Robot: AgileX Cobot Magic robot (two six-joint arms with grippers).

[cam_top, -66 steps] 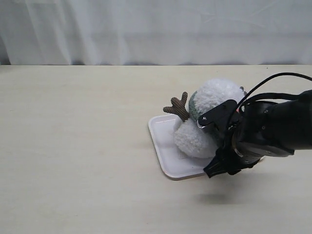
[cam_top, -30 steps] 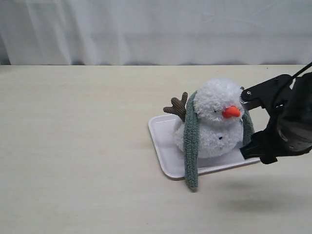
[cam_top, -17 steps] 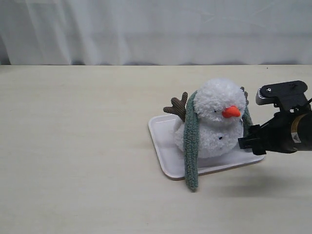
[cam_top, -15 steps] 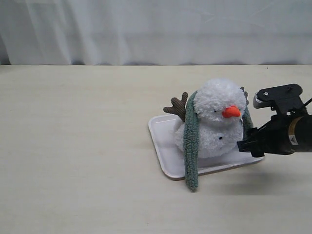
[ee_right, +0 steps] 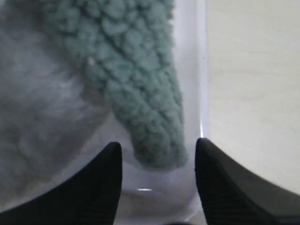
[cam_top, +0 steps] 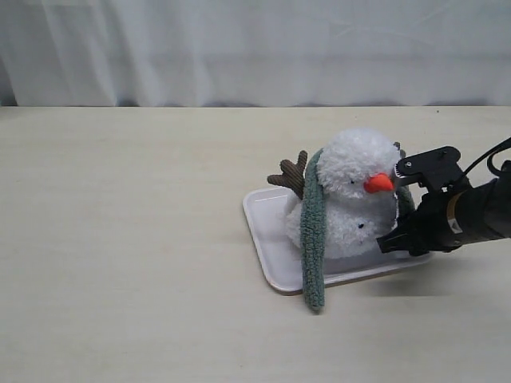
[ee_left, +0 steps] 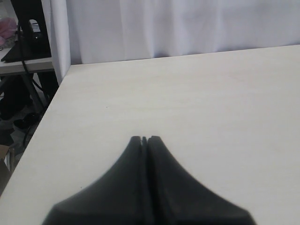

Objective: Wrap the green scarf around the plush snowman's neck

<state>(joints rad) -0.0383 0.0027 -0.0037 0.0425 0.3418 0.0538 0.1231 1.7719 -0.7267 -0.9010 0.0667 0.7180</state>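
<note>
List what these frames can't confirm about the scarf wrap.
- Exterior view: the right arm covers most of the far strand of the green scarf. The head of the plush snowman hides how the scarf runs behind it.
- Right wrist view: the snowman is blurred and cut by the edge. The open right end effector flanks the scarf tip, but depth is unclear.
- Left wrist view: no scarf shows beyond the shut left end effector.

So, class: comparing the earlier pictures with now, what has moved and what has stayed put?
The right gripper drew away rightward from in front of the plush snowman, then came back in; open, it now straddles one hanging end of the green scarf, not yet gripping. The tray stayed; snowman and scarf unchanged this last second.
</note>
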